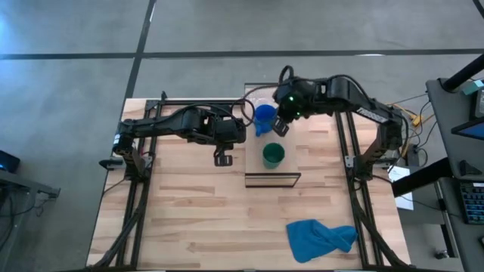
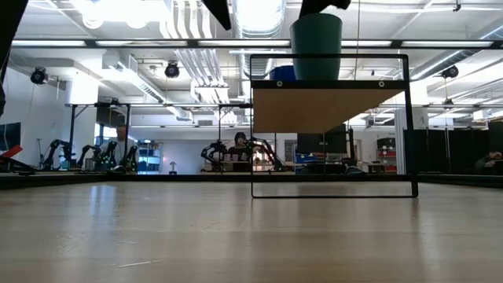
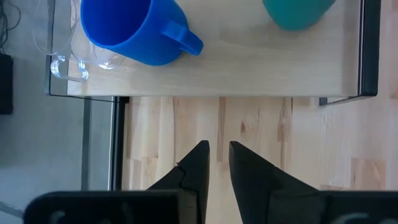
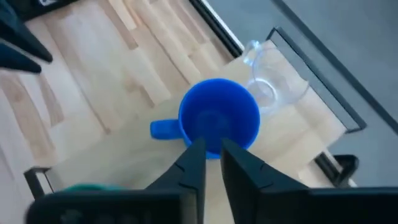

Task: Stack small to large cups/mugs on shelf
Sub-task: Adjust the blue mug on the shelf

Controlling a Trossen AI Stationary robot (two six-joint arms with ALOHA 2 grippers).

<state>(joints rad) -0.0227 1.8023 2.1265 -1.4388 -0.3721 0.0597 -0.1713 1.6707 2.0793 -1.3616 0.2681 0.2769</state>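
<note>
Blue mug (image 4: 219,121) directly beyond right tool (image 4: 212,152)

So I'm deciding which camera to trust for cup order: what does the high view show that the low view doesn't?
Only the high view shows the clear cup and blue cloth. Only the low view shows the room behind. Both show the shelf and green cup.

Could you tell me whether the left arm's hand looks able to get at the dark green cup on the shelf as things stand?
Probably yes. The left hand hovers beside the shelf, with nothing between it and the dark green cup; the right hand is over the blue mug, farther along.
</note>
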